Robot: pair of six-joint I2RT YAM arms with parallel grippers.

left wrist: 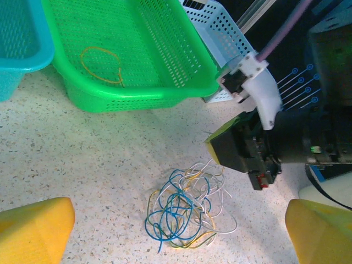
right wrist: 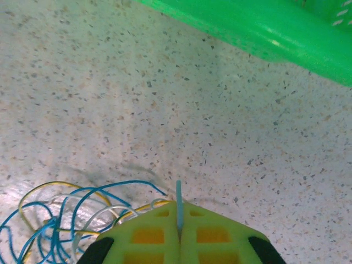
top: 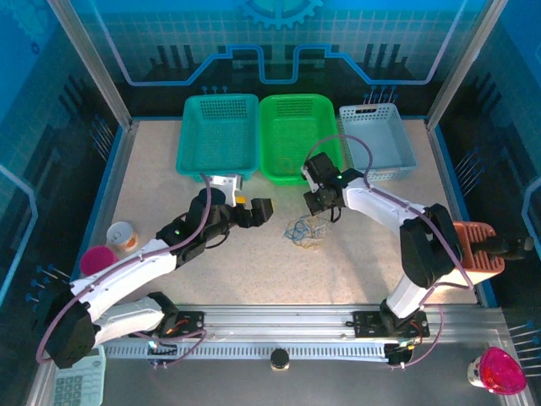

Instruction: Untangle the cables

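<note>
On the table [top: 152, 182], just before the green basket [left wrist: 137, 99], the cables [left wrist: 184, 212] lie in one small loose clump between both arms. They look very light, thin and soft, so I think they will bend and slip easily; a free end or an outer loop seems the best hold. The right pincer [right wrist: 179, 220] is closed on one blue cable [right wrist: 178, 195]. The left pincer [top: 264, 210] stands wide open nearby. No label or writing is readable.
</note>
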